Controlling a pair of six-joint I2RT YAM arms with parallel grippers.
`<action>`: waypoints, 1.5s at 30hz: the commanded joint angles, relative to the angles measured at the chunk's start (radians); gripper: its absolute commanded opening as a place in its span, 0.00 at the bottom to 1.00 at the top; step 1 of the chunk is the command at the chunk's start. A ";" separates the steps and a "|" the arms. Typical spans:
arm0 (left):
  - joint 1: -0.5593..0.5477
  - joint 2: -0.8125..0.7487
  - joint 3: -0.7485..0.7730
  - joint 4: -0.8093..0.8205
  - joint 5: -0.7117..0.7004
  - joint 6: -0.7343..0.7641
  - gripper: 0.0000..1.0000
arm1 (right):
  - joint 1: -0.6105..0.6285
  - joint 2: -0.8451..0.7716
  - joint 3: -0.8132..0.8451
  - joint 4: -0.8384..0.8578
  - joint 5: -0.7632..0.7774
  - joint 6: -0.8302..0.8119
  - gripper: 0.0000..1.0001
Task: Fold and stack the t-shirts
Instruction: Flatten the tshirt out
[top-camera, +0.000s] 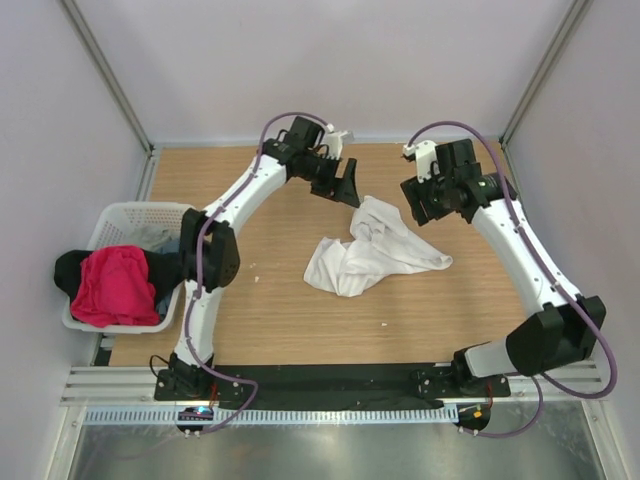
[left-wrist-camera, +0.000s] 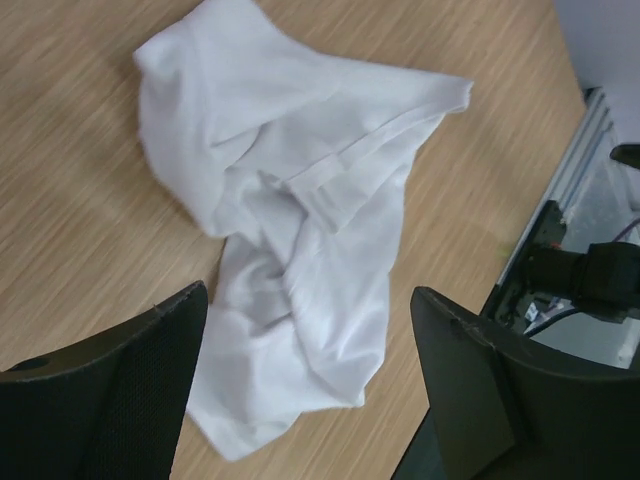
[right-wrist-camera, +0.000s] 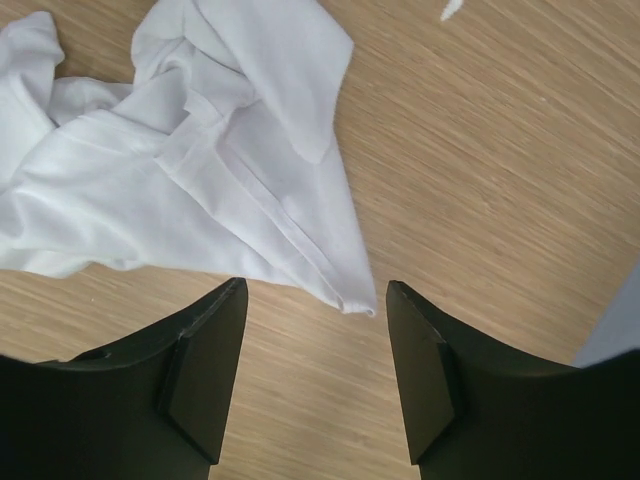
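My left claw (left-wrist-camera: 308, 296) and right claw (right-wrist-camera: 315, 290), nearest the lens in the wrist views, both stand spread, gripping nothing, above the table (top-camera: 280, 320). The white t-shirt (top-camera: 372, 250) lies crumpled at table centre, with the left claw at its 11 o'clock and the right at its 2 o'clock. At 9 o'clock, a basket (top-camera: 112, 212) holds the pink-red t-shirt (top-camera: 118, 285) over a black t-shirt (top-camera: 68, 270).
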 joint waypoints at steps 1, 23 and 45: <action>0.053 -0.179 -0.094 -0.045 -0.121 0.082 0.84 | -0.003 0.088 0.063 0.047 -0.134 -0.066 0.63; 0.076 -0.288 -0.410 -0.129 -0.319 0.192 0.83 | -0.344 0.576 0.196 0.031 -0.678 0.154 0.53; 0.076 -0.251 -0.419 -0.147 -0.387 0.232 0.82 | -0.341 0.798 0.322 -0.048 -0.718 0.124 0.47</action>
